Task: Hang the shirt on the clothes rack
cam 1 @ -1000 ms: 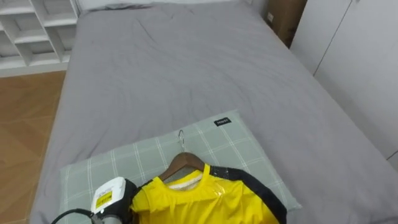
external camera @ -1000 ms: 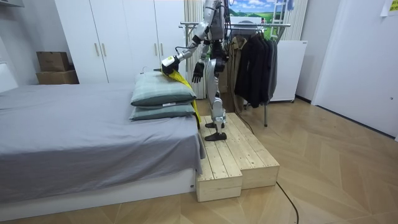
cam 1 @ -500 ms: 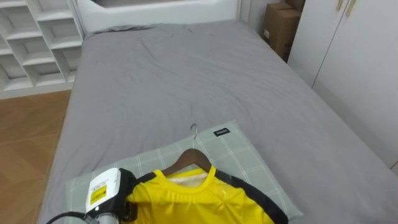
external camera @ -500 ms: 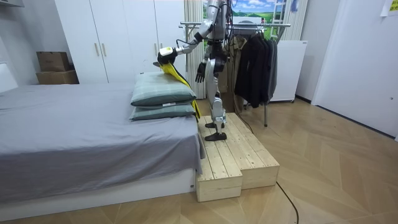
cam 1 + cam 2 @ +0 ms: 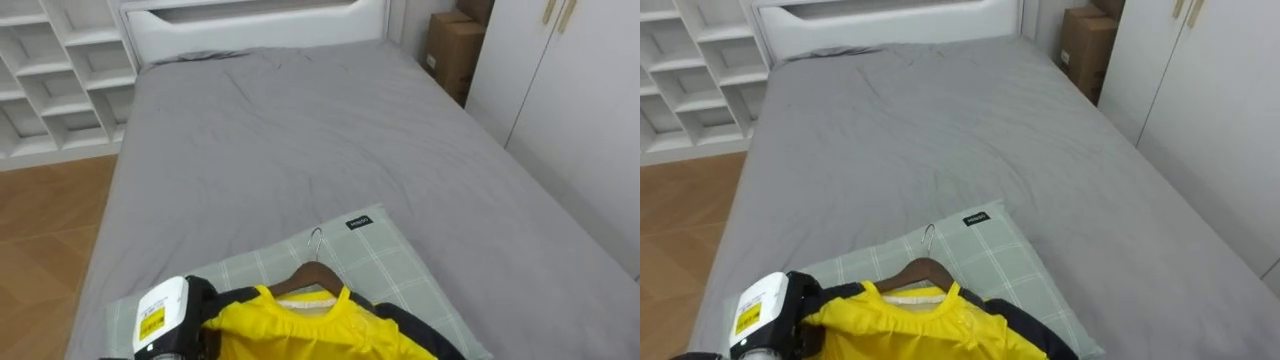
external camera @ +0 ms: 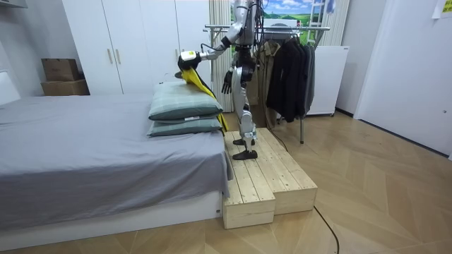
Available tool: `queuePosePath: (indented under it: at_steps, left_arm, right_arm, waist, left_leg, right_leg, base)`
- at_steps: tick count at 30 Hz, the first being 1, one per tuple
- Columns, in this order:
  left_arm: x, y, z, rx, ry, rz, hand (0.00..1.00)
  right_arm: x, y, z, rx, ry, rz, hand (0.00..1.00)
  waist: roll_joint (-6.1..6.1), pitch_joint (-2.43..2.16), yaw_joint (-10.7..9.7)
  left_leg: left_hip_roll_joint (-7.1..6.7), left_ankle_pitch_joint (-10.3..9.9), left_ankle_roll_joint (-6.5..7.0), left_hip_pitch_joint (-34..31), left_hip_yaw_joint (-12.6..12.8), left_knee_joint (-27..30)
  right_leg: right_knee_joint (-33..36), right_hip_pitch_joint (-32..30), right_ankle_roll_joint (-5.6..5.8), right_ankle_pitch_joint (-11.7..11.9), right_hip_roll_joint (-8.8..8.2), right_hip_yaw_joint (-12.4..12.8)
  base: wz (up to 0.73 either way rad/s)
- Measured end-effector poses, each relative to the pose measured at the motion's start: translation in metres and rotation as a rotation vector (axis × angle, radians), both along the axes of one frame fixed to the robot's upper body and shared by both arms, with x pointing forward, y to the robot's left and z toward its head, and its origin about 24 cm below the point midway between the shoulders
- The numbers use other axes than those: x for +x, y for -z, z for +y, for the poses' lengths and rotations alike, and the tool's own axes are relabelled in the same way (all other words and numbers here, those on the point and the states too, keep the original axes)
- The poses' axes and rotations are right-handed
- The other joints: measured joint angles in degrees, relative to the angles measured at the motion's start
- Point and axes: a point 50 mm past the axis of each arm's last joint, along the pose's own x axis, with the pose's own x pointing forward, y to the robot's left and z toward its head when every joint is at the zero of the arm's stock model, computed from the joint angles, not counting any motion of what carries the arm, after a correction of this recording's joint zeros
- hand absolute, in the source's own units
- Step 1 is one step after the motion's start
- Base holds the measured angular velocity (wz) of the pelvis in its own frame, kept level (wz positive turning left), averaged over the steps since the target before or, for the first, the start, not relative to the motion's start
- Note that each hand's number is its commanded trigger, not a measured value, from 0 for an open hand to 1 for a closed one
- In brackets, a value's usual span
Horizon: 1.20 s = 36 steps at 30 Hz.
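A yellow shirt (image 5: 300,325) with dark side panels hangs on a wooden hanger (image 5: 318,272), whose metal hook points towards the bed. My left hand (image 5: 165,320) is at the lower left, curled on the shirt's shoulder and holding it up over a green checked pillow (image 5: 390,270). In the room view the left hand (image 6: 186,59) is raised above the stacked pillows (image 6: 185,106), and the shirt (image 6: 200,86) droops from it. My right hand (image 6: 227,80) hangs at my side with its fingers relaxed.
I stand on a wooden platform (image 6: 265,176) at the pillow end of the grey bed (image 5: 300,130). Behind me is a clothes rack (image 6: 282,29) with dark garments. White shelves (image 5: 50,70), a cardboard box (image 5: 452,50) and a white wardrobe (image 5: 580,120) flank the bed.
My left hand has risen a little with the shirt, lifting it off the pillow. The head camera has tipped up, so more of the bed's far end shows.
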Motion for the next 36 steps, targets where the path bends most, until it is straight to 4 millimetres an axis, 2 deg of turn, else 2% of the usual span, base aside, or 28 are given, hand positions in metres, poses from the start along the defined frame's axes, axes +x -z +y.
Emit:
queuePosePath:
  at_steps: [3,10,22,25,33,36]
  left_arm:
    - [0.001,-0.003,0.000,-0.001,-0.011,-0.035,1.00]
    - [0.006,-0.013,-0.002,-0.020,-0.006,-0.114,1.00]
    - [0.008,-0.020,-0.001,-0.004,-0.006,-0.185,1.00]
    - [0.009,-0.023,0.000,0.017,0.006,-0.200,1.00]
    - [0.018,-0.046,0.006,0.037,0.039,-0.305,1.00]
    - [0.024,-0.067,0.003,0.090,0.104,-0.399,1.00]
  right_arm:
    - [-0.005,0.001,-0.001,-0.010,0.012,0.006,0.00]
    - [-0.008,0.001,-0.004,-0.027,0.043,0.007,0.00]
    - [-0.011,0.001,-0.007,-0.053,0.062,0.005,0.00]
    - [-0.007,0.000,-0.008,-0.077,0.043,-0.009,0.00]
    - [0.010,-0.007,-0.013,-0.158,0.024,-0.083,0.00]
    - [0.025,-0.013,-0.014,-0.163,0.020,-0.148,0.00]
  waist:
    - [0.51,-0.26,-0.1]
    - [1.60,-0.08,-0.1]
    - [1.41,0.07,-0.4]
    - [1.28,0.10,-0.6]
    - [1.26,0.10,-1.3]
    - [1.21,0.09,-1.2]
  left_leg:
    - [0.00,0.0,-0.02,0.6,0.0,0.0]
    - [0.03,-0.1,-0.07,1.9,0.2,-0.2]
    - [0.01,-0.1,-0.06,1.8,0.3,0.0]
    - [-0.02,-0.1,-0.06,1.6,0.3,0.1]
    - [-0.08,-0.1,-0.06,1.3,0.4,0.2]
    - [-0.08,-0.1,-0.05,1.0,0.4,0.2]
  right_leg:
    - [0.0,0.6,0.00,0.0,0.01,0.0]
    - [0.1,1.6,-0.01,0.0,0.12,0.8]
    - [0.1,1.4,-0.03,0.0,0.11,0.9]
    - [0.2,1.3,0.02,0.0,0.05,0.9]
    - [0.2,1.0,0.05,0.0,-0.01,0.9]
    - [0.3,0.5,0.05,0.0,0.01,0.9]
  base:
    - [0.00]
    - [0.00]
    - [0.00]
    - [0.00]
    - [0.00]
    - [0.00]
